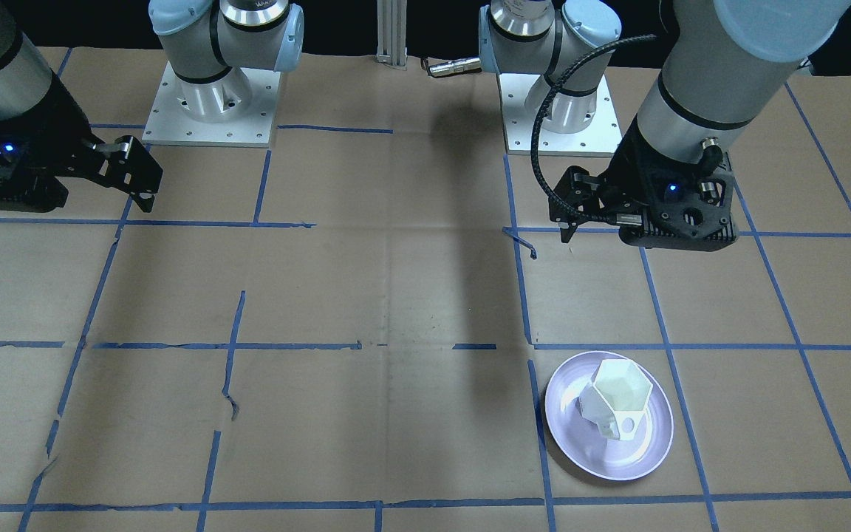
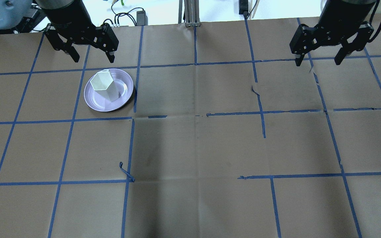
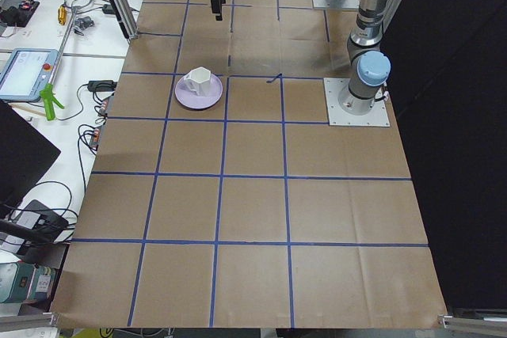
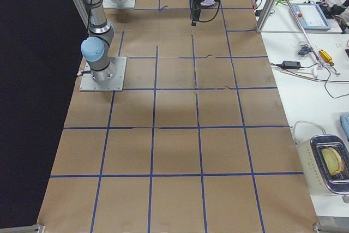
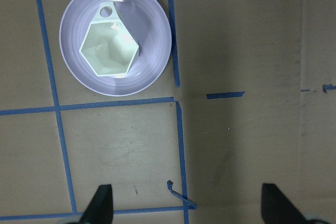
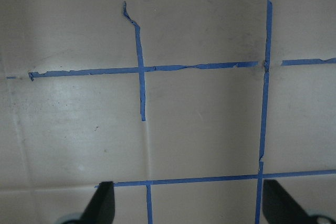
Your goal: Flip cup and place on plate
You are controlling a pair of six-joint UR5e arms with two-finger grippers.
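Cup [image 2: 106, 86] sits mouth-up on plate [image 2: 93, 101]; I'd call it placed. Left and right jaws spread, empty. Next: just retract.

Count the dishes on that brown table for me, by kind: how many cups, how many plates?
cup: 1
plate: 1
Total: 2
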